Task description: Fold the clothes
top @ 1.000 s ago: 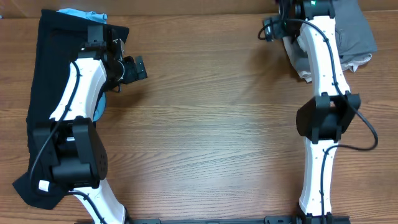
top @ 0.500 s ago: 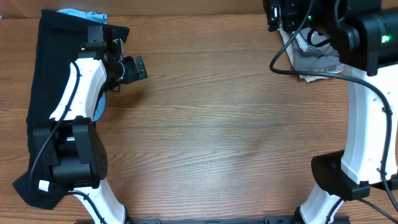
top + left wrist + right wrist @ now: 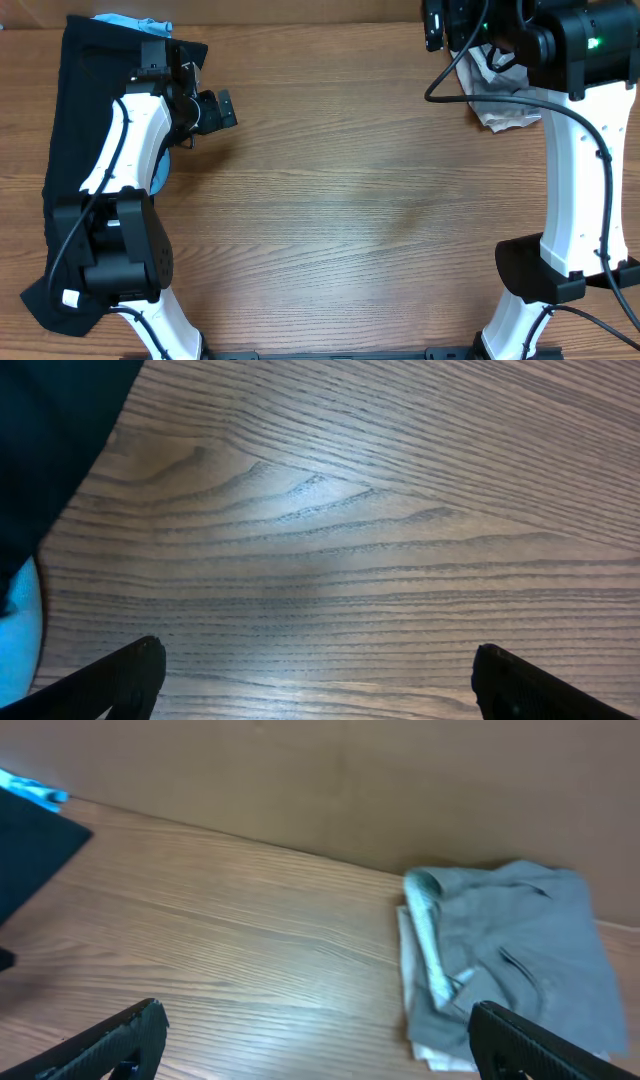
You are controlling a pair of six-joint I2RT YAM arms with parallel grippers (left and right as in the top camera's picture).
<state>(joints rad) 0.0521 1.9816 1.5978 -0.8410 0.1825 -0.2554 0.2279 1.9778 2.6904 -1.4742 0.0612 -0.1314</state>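
Grey shorts (image 3: 520,950) lie crumpled at the far right of the table (image 3: 350,200); a black garment (image 3: 75,110) lies along its left; left claw (image 3: 318,670) and right claw (image 3: 318,1035) both spread apart, empty.

Grey shorts (image 3: 510,960) lie crumpled on the wooden table (image 3: 230,950) at frame right, whitish lining along their left edge; a black garment (image 3: 32,855) sits upper left; the right gripper (image 3: 322,1045) holds its fingers wide apart, in the lower corners.

A wood-grain table (image 3: 340,200) meets a plain brown wall (image 3: 300,770).
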